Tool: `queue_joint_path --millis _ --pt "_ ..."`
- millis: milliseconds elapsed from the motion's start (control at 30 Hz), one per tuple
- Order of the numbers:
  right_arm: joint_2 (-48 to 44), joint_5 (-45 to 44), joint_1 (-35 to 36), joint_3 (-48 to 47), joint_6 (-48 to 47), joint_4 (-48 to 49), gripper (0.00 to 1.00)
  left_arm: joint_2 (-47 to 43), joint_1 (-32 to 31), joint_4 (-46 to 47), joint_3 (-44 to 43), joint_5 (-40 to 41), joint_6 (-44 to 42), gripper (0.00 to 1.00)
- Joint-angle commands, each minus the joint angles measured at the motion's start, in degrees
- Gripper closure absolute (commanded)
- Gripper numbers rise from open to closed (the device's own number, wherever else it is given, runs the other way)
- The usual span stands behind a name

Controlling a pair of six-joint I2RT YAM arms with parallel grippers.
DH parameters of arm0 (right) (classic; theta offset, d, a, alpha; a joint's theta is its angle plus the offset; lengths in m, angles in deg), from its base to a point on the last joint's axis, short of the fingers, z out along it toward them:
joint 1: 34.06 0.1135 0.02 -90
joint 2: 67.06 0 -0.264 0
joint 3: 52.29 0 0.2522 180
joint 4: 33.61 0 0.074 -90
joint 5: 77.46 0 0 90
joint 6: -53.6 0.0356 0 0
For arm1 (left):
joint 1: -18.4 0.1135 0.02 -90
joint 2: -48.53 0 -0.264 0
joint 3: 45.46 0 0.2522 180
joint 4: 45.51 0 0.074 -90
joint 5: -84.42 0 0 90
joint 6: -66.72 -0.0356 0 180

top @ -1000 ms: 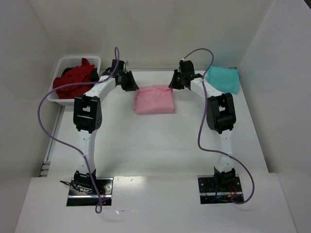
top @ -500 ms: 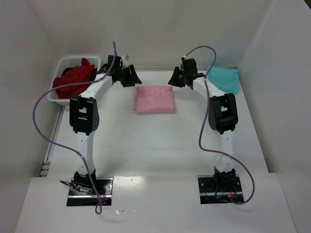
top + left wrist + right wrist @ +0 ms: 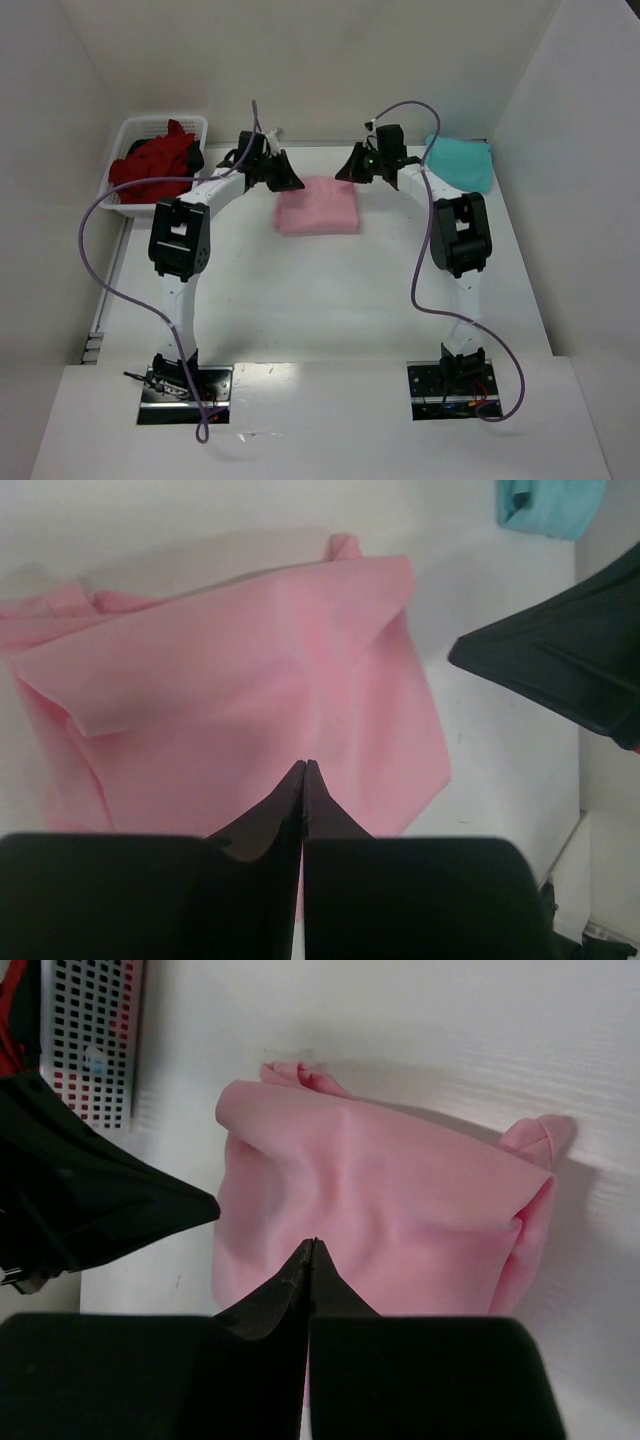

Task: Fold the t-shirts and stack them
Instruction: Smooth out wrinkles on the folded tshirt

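From above, the light pink t-shirt [image 3: 318,206] lies folded into a neat rectangle at the far middle of the table [image 3: 320,300]. Its long axis runs left to right across the table. The teal t-shirt [image 3: 463,163] sits folded in the far right corner, well apart from it. The dark red t-shirts [image 3: 150,168] are heaped loosely in the white lattice basket [image 3: 130,128] at the far left. The left gripper [image 3: 290,181] is at the pink shirt's far left corner and the right gripper [image 3: 345,172] at its far right corner, their tips pointing toward each other.

In the left wrist view, the left gripper's jaws are pressed together to a single point over the pink cloth, with nothing between them. Whether the tip touches the fabric cannot be told. A folded flap crosses the shirt, and small bunched corners poke out at its edges.

In the right wrist view, the right gripper's jaws are likewise closed tight and empty above the pink shirt. The other gripper is just beside the shirt's edge.

No print, label or writing shows on any shirt.
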Motion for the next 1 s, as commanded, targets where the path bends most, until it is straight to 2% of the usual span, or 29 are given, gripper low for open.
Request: queue_joint_path --millis 0,167,467,633,800,900,967 --pt "1.89 1.45 -0.17 0.58 -1.33 2.20 1.00 1.48 -0.50 6.06 0.89 3.46 1.19 0.98" --pt "4.17 -0.64 -0.17 0.65 -3.01 1.68 1.00 5.88 -0.50 5.54 -2.01 6.42 2.93 0.98" --pt "7.60 -4.42 -0.17 -1.72 -3.09 -1.13 1.00 7.75 -0.07 5.65 -3.15 10.73 6.64 0.98" --pt "7.10 -8.97 -0.17 -1.08 -4.89 -2.54 1.00 6.53 0.64 6.11 -0.72 10.73 6.64 0.97" --pt "4.38 -9.60 -1.90 2.04 -5.03 -2.54 1.00 5.29 2.75 6.24 -0.07 8.29 5.94 0.93" --pt "1.60 -9.61 -3.03 3.90 -5.03 -2.54 1.00 5.29 4.50 6.24 -2.21 6.26 5.33 0.90" --pt "-0.50 -9.61 -3.16 3.90 -5.03 -2.06 0.96 5.29 5.62 4.84 -4.43 4.12 4.17 0.89"
